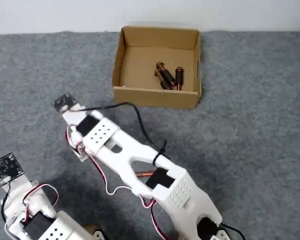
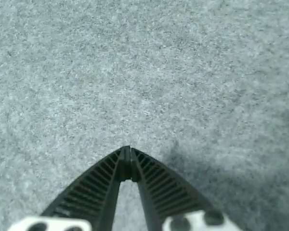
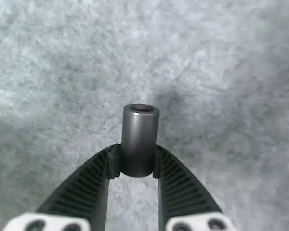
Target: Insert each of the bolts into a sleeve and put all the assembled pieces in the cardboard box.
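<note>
Dark steel sleeve (image 3: 140,139) grasped in jaws of right gripper (image 3: 137,163), jaws of left gripper (image 2: 130,163) clenched empty, both well apart from cardboard box (image 1: 155,97).

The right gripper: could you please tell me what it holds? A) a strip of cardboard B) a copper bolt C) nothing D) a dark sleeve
D: the right gripper is shut on a dark, hollow sleeve, clamped near one end between its fingers.
</note>
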### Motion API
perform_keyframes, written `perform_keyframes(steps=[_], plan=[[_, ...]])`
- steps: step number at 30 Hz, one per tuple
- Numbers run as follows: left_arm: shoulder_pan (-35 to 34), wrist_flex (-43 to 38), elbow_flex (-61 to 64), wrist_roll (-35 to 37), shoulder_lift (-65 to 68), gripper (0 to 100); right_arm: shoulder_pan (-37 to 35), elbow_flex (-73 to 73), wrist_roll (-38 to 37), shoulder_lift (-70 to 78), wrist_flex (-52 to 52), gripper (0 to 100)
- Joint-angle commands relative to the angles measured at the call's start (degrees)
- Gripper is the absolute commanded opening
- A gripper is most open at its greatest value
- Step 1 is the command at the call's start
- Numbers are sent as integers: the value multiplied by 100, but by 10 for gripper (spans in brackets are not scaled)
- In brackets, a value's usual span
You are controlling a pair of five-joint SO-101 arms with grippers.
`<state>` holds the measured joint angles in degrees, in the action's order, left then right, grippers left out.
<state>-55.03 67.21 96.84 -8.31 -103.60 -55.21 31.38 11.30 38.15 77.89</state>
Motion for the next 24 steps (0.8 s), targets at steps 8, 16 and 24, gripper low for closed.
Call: perform_keyframes(steps=[8,16,24], plan=[[-9,-18,-40,-18,-62,5,725,1310,659,-752,1912,9],[-9,-18,-40,0,-62,5,1279,1222,1169,-1727,2501,8],[545,343,-40,9,-62,5,1789,-290,1196,-3108,2492,8]])
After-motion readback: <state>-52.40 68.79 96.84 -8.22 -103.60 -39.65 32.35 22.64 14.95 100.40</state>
